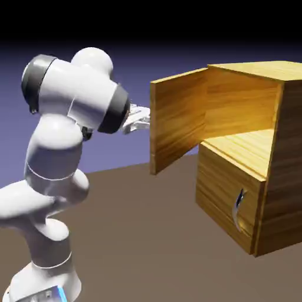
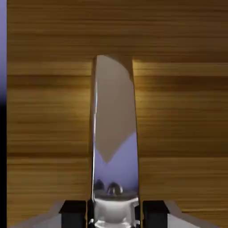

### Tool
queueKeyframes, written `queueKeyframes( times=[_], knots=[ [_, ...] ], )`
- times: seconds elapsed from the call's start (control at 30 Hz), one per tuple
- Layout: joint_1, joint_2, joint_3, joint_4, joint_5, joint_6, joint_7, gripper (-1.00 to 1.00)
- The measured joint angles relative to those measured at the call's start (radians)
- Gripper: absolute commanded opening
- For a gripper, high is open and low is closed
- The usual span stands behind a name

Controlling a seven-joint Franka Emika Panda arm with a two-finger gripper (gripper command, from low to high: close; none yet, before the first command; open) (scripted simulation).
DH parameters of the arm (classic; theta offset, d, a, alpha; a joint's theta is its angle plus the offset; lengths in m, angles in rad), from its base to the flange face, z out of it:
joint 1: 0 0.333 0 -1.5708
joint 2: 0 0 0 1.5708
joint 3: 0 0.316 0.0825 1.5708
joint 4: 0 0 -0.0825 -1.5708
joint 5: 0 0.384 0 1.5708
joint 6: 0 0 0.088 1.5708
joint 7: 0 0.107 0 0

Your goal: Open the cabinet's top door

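The square golden-brown wooden top door (image 1: 178, 121) stands swung wide from the upper part of the boxy wood-grain cabinet (image 1: 289, 153); the end effector (image 2: 114, 214) is closed around its curved, mirror-bright metal handle (image 2: 115, 133), at the end nearest the fingertips. The panel looks stiff and should turn on its hinge rather than lift; the polished handle may be slippery, so its midsection seems the surest hold. The door's outer face points toward the white arm (image 1: 76, 88); the handle's long axis runs upright in the hand view, across the horizontal grain.
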Motion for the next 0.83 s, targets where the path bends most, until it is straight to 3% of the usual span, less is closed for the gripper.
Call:
queueKeyframes(
  times=[0.43,0.83],
  knots=[
    [0.114,-0.471,-0.121,0.338,0.387,0.052,0.056,-1.00],
    [-0.013,-0.906,-0.120,0.679,0.664,0.059,-0.078,-1.00]
  ],
)
